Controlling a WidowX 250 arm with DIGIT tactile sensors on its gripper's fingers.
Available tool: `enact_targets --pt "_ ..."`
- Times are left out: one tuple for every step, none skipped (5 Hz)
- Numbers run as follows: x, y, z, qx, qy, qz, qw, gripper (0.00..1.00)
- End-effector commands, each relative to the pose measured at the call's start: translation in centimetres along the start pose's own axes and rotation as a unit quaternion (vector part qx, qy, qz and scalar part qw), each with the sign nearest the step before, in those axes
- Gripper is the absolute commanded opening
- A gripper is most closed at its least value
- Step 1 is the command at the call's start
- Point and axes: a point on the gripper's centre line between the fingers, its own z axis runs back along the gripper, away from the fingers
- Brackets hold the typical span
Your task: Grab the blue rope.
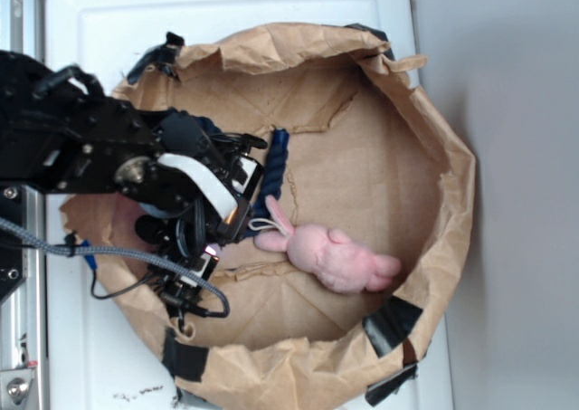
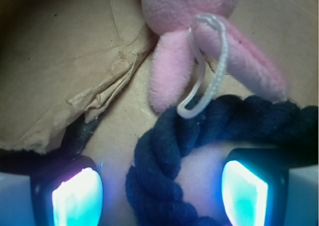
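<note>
The blue rope (image 2: 164, 166) is thick, twisted and dark navy, and it lies on the brown paper floor of the bag. In the wrist view it curves from the right edge down between my fingers. My gripper (image 2: 160, 195) is open and straddles the rope, with a gap on each side between the glowing pads (image 2: 77, 198) and the rope. In the exterior view a stretch of the rope (image 1: 275, 159) shows just beyond the gripper (image 1: 241, 216); the arm hides the rest.
A pink plush toy (image 1: 336, 258) lies right of the rope, its ears (image 2: 167, 81) and white plastic loop (image 2: 205, 69) touching it. The crumpled paper bag wall (image 1: 434, 147) rings the area. A torn paper flap (image 2: 60, 101) rises at the left.
</note>
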Motion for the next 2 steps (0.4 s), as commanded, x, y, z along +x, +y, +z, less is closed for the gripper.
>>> enact_targets --pt "-0.2 -2.1 -0.5 -0.025 0.013 -0.03 0.999 1.0" --pt "0.5 -1.0 -1.3 -0.035 0.012 -0.009 0.999 1.0"
